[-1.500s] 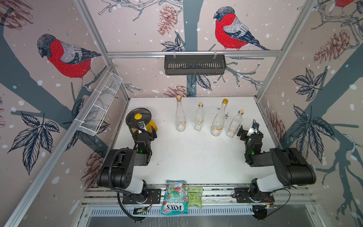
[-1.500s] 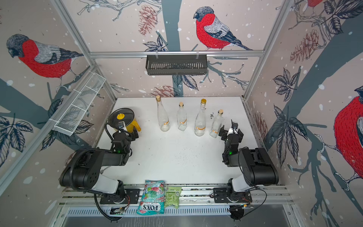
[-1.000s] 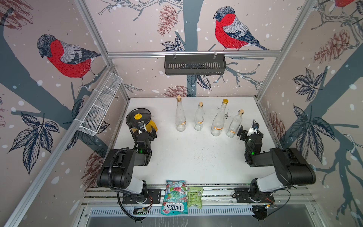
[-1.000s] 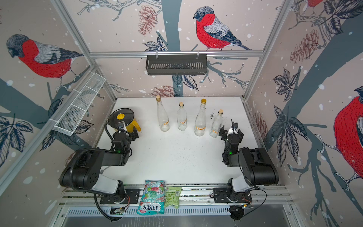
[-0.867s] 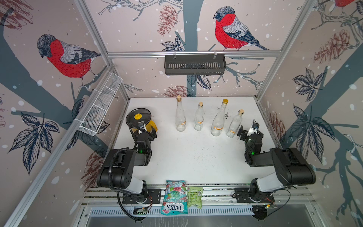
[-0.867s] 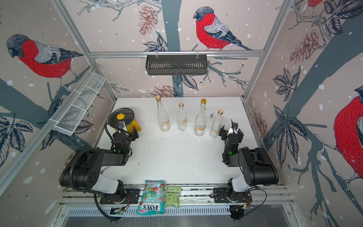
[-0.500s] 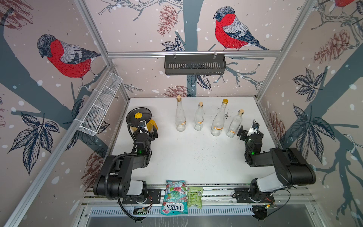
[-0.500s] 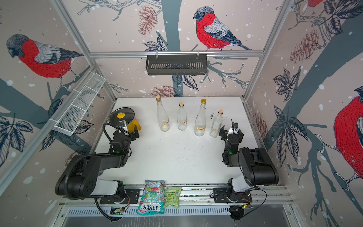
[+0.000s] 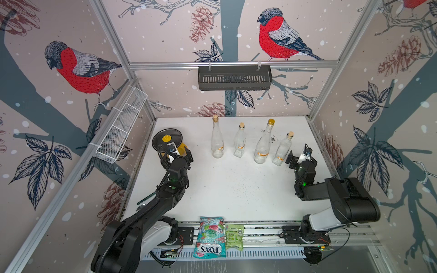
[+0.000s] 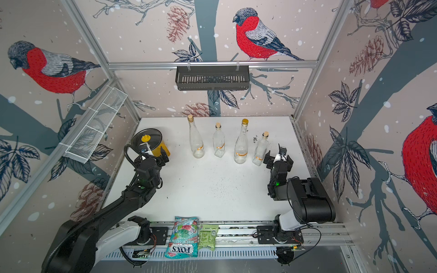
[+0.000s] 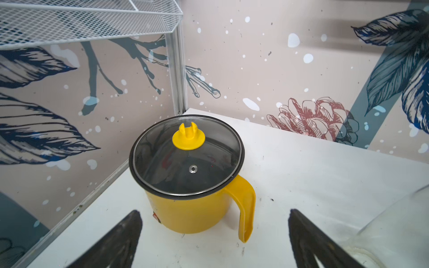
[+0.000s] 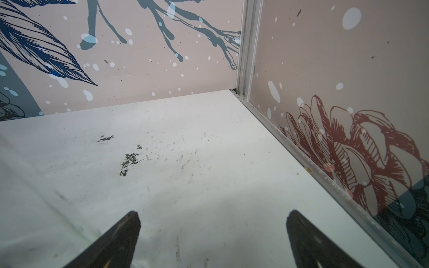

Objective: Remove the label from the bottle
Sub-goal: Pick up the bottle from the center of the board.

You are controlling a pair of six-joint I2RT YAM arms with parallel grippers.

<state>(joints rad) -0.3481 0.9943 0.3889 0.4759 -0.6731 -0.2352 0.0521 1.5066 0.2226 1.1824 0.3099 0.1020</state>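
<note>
Our left fingers (image 11: 120, 239) stand spread wide with nothing between them, and our right fingers (image 12: 120, 239) are just as wide and just as empty. The left gripper (image 9: 176, 154) hangs just beside the yellow pot (image 11: 190, 213), facing the back corner and not the glass row. The right gripper (image 9: 300, 159) sits low over the counter (image 9: 236, 189), just beside the rightmost bottle (image 9: 280, 147), yet its wrist view holds mostly bare counter and walls, with the glass only a blur at the left edge: it points past that bottle.

The bottles stand upright in a row toward the back of the counter, apart from one another: leftmost bottle (image 9: 217, 141), second bottle (image 9: 239, 145), third bottle (image 9: 263, 144) and the rightmost, each with a small orange label (image 9: 279, 158) low on its body. We cannot tell which is meant; the rightmost is nearest a gripper.

We judge that we are at the approach. To do it well, we should first turn a wrist until the chosen bottle sits centred between its fingers, then close squarely on the body above the label, since smooth narrow glass will likely slip or tip under a skewed squeeze. The other gripper should come in low and catch the label's edge with one fingertip, peeling along the glass while the first steadies. The neighbours are near, so sweeps stay small.
</note>
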